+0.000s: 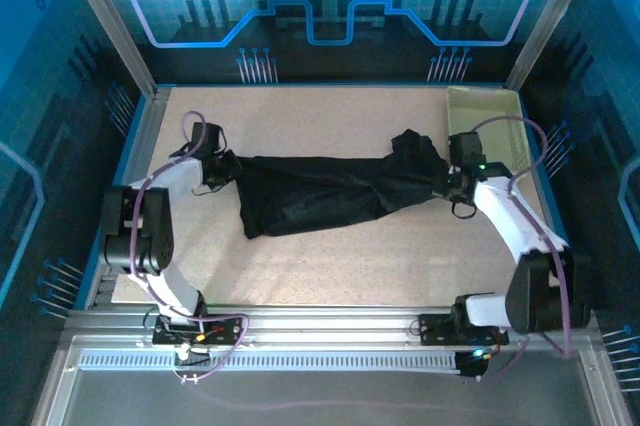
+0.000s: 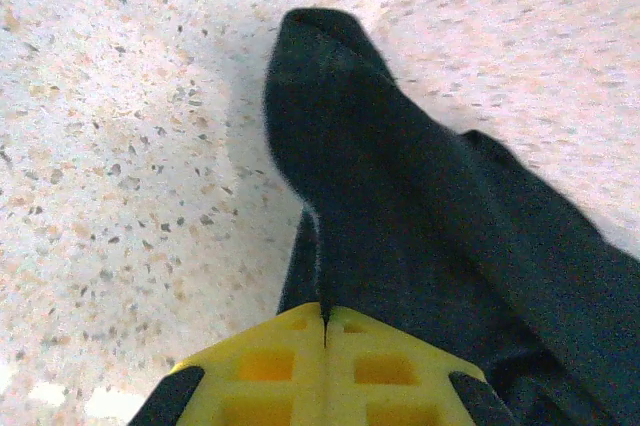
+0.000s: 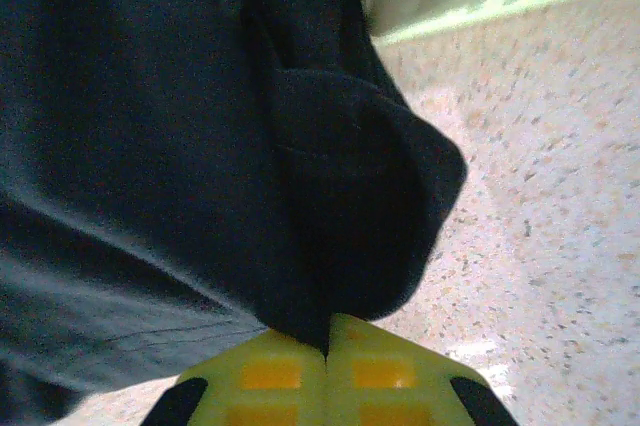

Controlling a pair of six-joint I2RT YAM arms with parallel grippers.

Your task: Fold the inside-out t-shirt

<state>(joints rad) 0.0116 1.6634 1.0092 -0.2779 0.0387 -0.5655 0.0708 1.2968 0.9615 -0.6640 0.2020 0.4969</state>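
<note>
The black inside-out t-shirt [image 1: 320,191] lies stretched across the middle of the speckled table, bunched into a long band between the two arms. My left gripper [image 1: 226,168] is shut on the shirt's left end; in the left wrist view its yellow fingers [image 2: 270,366] meet on a fold of black cloth [image 2: 400,216]. My right gripper [image 1: 447,184] is shut on the shirt's right end, where the fabric bunches up. The right wrist view shows the yellow fingers [image 3: 270,376] pinching a rounded fold of the t-shirt [image 3: 250,146].
A pale yellow-green basket [image 1: 486,111] stands at the table's back right corner, just behind the right gripper, and its rim [image 3: 470,6] shows above the cloth in the right wrist view. Metal frame posts stand at the back corners.
</note>
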